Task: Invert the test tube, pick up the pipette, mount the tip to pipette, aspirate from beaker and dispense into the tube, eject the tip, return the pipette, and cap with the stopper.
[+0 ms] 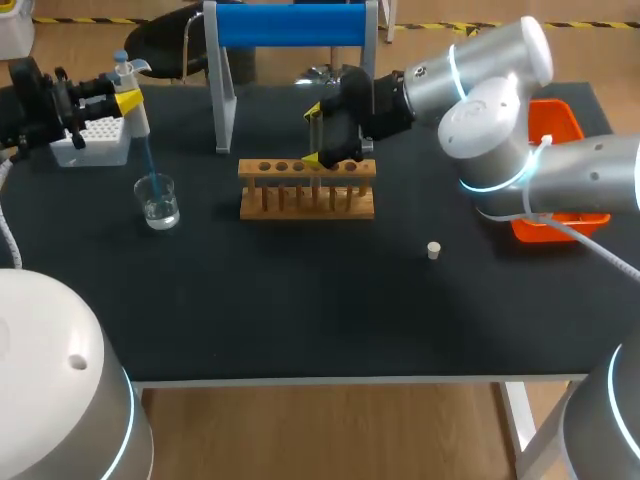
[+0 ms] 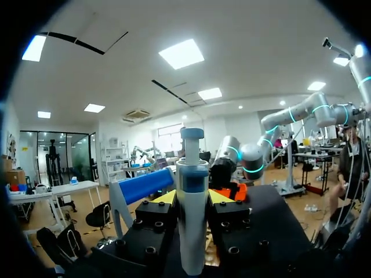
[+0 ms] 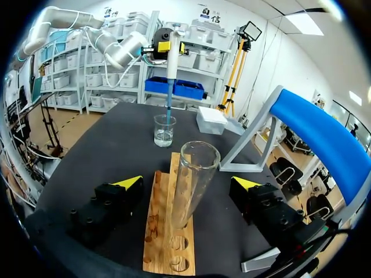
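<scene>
While left claw [image 2: 192, 198] clamps pipette [image 2: 192, 231], test tube [image 3: 194, 174] stands between right claw's [image 3: 186, 182] parted fingers [image 3: 128, 182] — untouched.

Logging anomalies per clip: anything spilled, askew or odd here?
Nothing stands out. Left gripper holds the pipette, tip in the beaker; test tube stands mouth-up in the rack; stopper lies loose on the table.
</scene>
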